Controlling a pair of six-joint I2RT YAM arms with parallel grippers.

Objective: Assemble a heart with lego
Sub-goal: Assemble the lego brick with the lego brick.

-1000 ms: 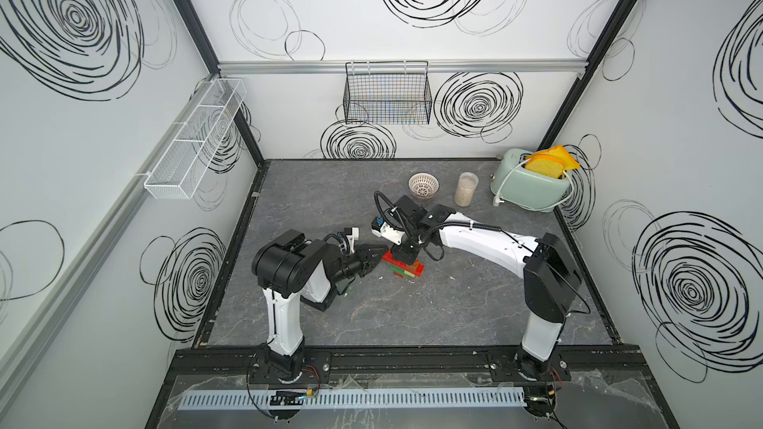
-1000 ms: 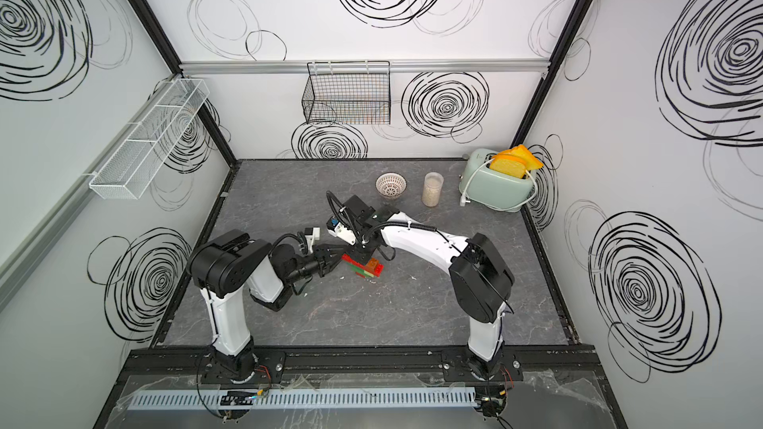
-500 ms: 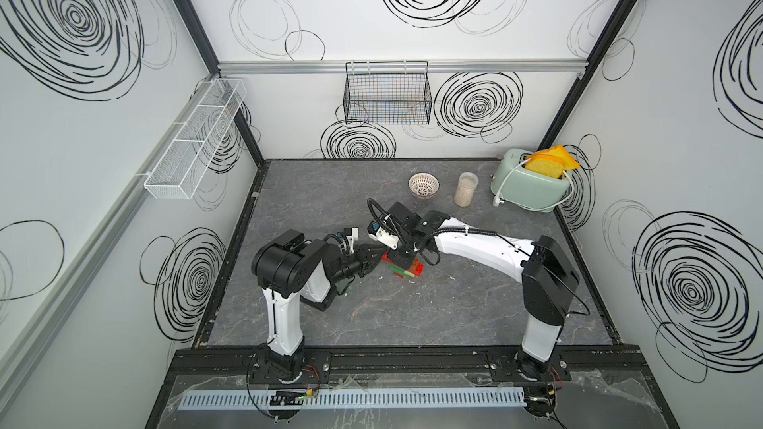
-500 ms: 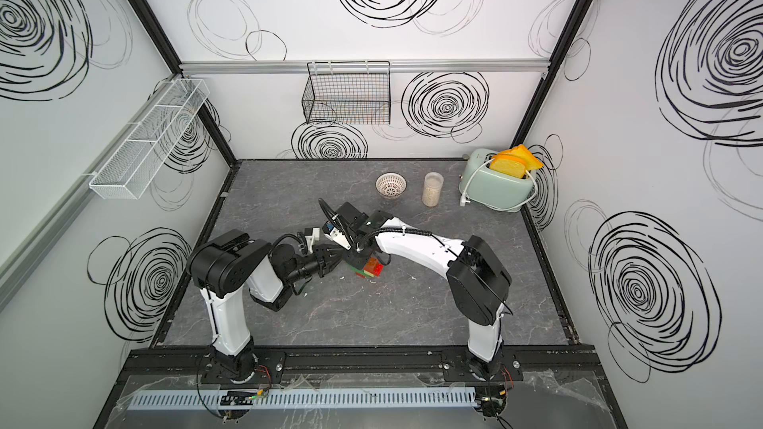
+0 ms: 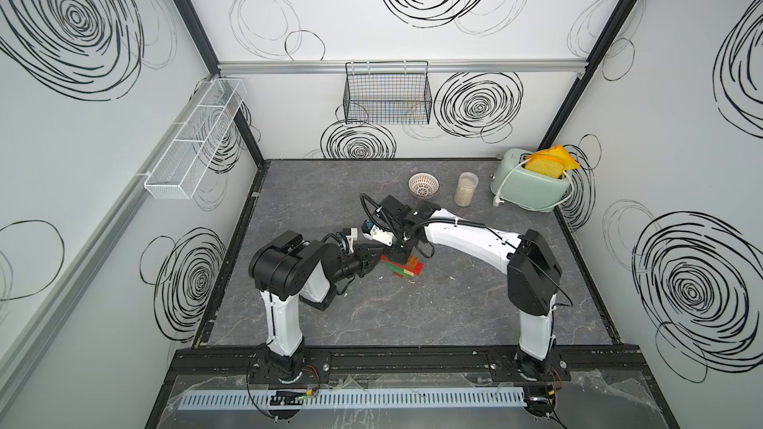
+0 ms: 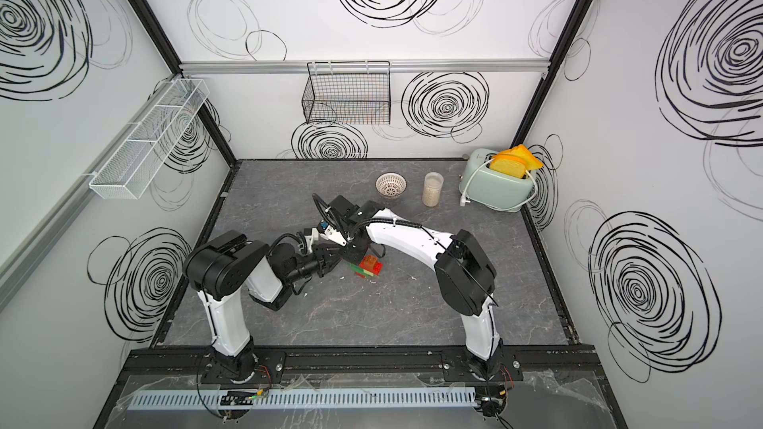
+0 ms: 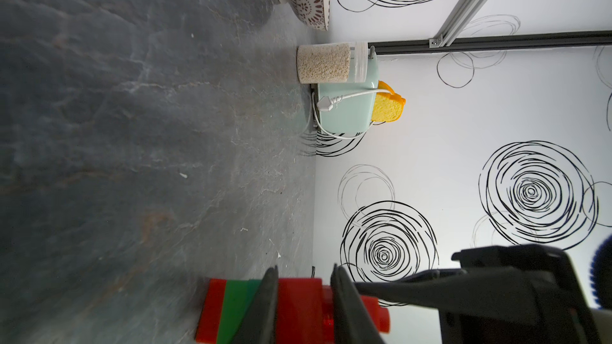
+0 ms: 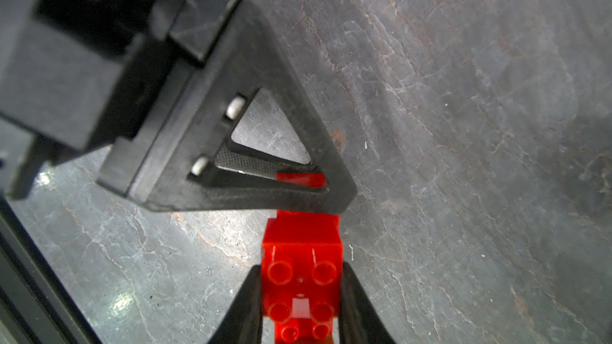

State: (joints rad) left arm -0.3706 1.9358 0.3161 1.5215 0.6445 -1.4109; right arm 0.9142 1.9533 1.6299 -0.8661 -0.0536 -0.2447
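Observation:
The heart (image 5: 408, 268) (image 6: 368, 268), a small stack of red, green, lime and orange lego, stands mid-table in both top views. My left gripper (image 5: 376, 260) (image 6: 335, 260) reaches in low from the left. In the left wrist view this gripper (image 7: 304, 269) is shut on a red brick (image 7: 299, 306) that sits above a green layer (image 7: 236, 306). My right gripper (image 5: 398, 253) (image 6: 356, 251) comes down from above. In the right wrist view it (image 8: 301, 268) is shut on the studded top red brick (image 8: 301, 246), close beside the left fingers (image 8: 265, 190).
A patterned bowl (image 5: 423, 186), a jar of grains (image 5: 466, 195) and a mint toaster (image 5: 530, 187) holding yellow toast stand along the back right. A black wire basket (image 5: 388, 99) hangs on the back wall and a white wire shelf (image 5: 194, 142) on the left wall.
My right gripper has shifted slightly left and lower onto the stack. The left arm has stayed where it was, and both grippers stay shut.

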